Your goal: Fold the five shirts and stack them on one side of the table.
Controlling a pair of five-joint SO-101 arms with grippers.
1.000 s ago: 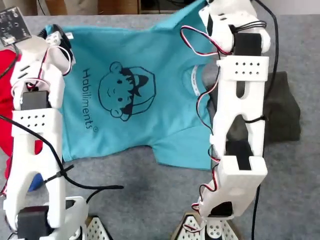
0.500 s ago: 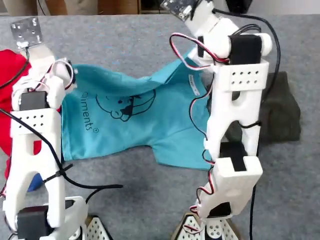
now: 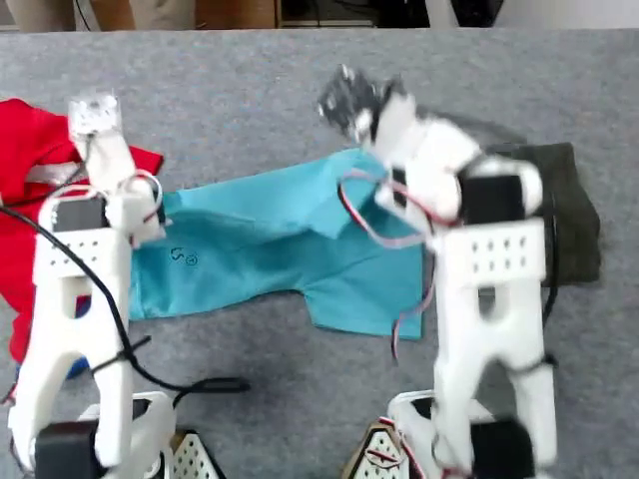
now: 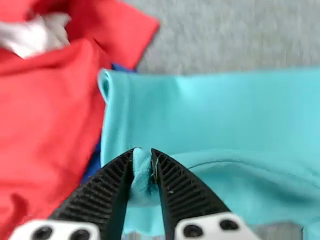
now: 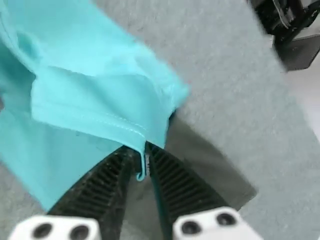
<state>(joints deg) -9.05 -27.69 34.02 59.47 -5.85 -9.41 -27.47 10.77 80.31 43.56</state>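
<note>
A teal shirt [image 3: 270, 239] lies across the middle of the grey table, its far half doubled over towards the near side so the print is almost hidden. My left gripper [image 4: 142, 167] is shut on a fold of teal cloth at the shirt's left end [image 3: 150, 215], beside the red shirt [image 4: 45, 100]. My right gripper [image 5: 143, 159] is shut on a hemmed teal edge, at the shirt's right end [image 3: 377, 190] in the high view. One short sleeve [image 3: 364, 299] sticks out towards the arm bases.
A crumpled red shirt [image 3: 25, 190] lies at the left edge with a bit of blue cloth [image 3: 70, 364] under it. A dark folded shirt [image 3: 569, 215] sits at the right, partly behind the right arm. Bare grey table [image 3: 250, 90] stretches behind.
Both arms drew the teal shirt's far edge towards the near side, and it went from spread flat to doubled over. The bear print has disappeared under the fold.
</note>
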